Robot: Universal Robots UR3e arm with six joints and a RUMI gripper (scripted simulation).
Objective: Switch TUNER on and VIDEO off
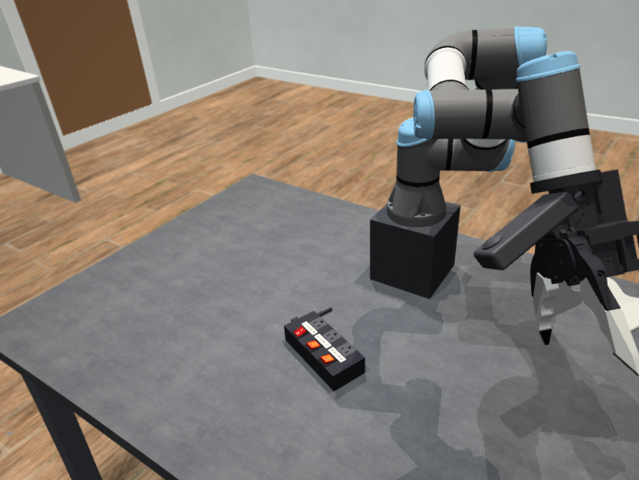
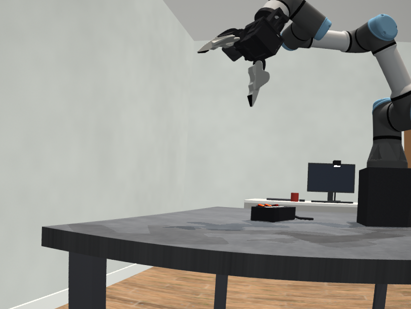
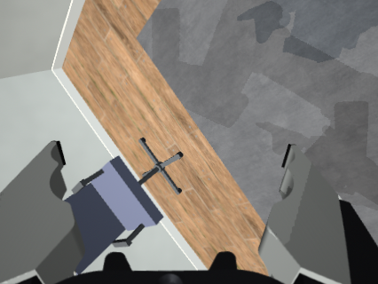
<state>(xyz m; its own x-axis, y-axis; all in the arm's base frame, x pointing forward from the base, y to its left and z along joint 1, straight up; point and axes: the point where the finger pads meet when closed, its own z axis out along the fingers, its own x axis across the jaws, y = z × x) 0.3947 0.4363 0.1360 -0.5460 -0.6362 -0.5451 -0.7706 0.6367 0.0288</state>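
A black power strip (image 1: 324, 349) lies on the grey table, right way up, with three red rocker switches (image 1: 312, 344) along one side and white labels and sockets beside them. The labels are too small to read. It also shows in the exterior view (image 2: 273, 212), low and far. My gripper (image 1: 589, 335) hangs high above the table's right side, well away from the strip, fingers wide open and empty. In the exterior view the gripper (image 2: 226, 76) is far above the table. The wrist view shows both fingers spread over the table edge and floor; the strip is out of that view.
The arm's black pedestal (image 1: 414, 249) stands on the table behind the strip. A short cable stub (image 1: 324, 310) sticks out of the strip's far end. A desk with a monitor (image 2: 331, 177) and a red cup (image 2: 294, 196) stands beyond the table. An office chair (image 3: 115, 204) is on the floor below.
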